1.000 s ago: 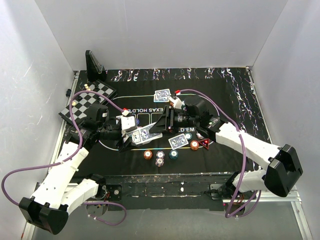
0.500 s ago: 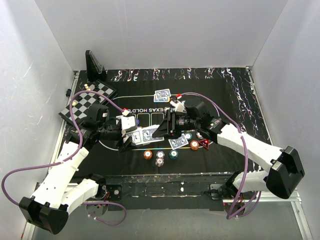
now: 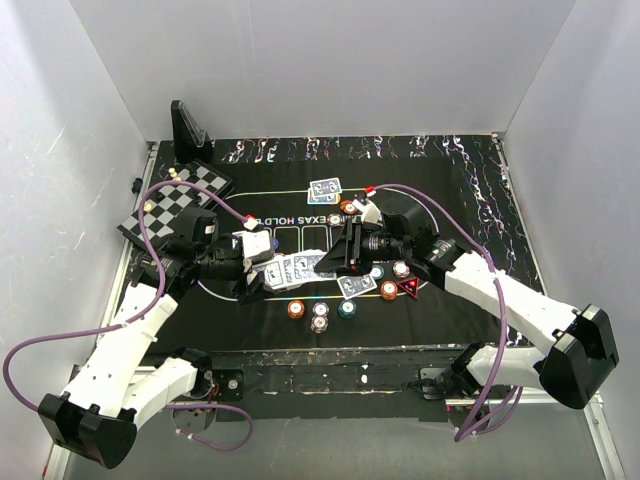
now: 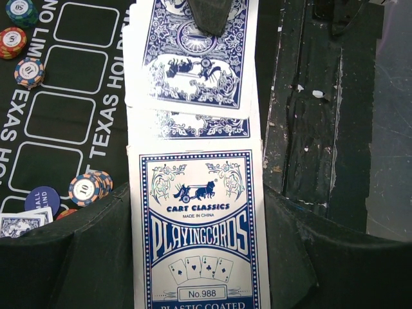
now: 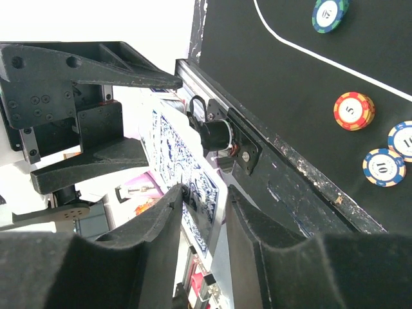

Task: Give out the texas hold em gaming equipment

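My left gripper (image 3: 260, 276) is shut on a blue-and-white deck of playing cards (image 4: 196, 232), held above the mat. A few cards (image 3: 295, 267) are fanned out of the deck toward my right gripper (image 3: 328, 262). Its jaws straddle the far end of the top card (image 5: 201, 193): the card touches one finger, with a small gap to the other. One right fingertip (image 4: 209, 14) lies on the top card. Two card pairs lie on the mat (image 3: 325, 190) (image 3: 357, 285). Chips (image 3: 320, 310) and a red triangle marker (image 3: 409, 288) lie near the front. I see no yellow disc.
A black-and-white chessboard (image 3: 175, 205) lies at the far left, with a black stand (image 3: 188, 130) behind it. The black mat (image 3: 470, 200) covers the table. More chips (image 3: 389, 290) sit under the right arm. White walls close in three sides.
My right gripper has moved slightly right and straddles the top card's end. The cards have fanned further out of the deck. The left gripper has barely moved.
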Controlling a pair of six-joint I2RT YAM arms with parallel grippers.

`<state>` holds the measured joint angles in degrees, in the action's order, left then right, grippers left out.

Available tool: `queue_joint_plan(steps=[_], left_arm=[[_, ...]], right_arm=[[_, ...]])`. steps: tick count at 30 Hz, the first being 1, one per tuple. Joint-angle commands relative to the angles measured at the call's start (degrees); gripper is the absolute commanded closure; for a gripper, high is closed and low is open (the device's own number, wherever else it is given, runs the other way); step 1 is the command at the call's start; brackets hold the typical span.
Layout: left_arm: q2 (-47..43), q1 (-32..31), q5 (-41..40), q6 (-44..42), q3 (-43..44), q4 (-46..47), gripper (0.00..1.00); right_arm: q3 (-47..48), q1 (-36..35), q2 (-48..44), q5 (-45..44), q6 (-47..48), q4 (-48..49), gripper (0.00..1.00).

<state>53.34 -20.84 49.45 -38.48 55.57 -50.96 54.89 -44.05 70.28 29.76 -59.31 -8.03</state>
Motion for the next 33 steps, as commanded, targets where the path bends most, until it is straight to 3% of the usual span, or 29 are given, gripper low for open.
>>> queue_joint_plan(steps=[1,9,21,33], left_arm=[[-0.8,-0.3,2.6,1.0,2.0,1.9,0.83],[-1.0,-0.3,2.7,1.5,1.5,2.2,0.85],[-1.0,-0.3,2.1,1.8,1.4,2.4,0.86],[-1.2,-0.3,2.1,3.1,1.2,2.9,0.90]], right_arm=[[-1.1,1.1,-2.4,-0.5,1.1,-0.8,0.62],[-1.1,2.6,-4.2,0.0,1.8,-2.4,0.65],[0.0,4.8,-6.4,1.5,2.9,-3.8,0.80],[0.2,5.9,-8.3,2.9,3.2,-2.7,0.78]])
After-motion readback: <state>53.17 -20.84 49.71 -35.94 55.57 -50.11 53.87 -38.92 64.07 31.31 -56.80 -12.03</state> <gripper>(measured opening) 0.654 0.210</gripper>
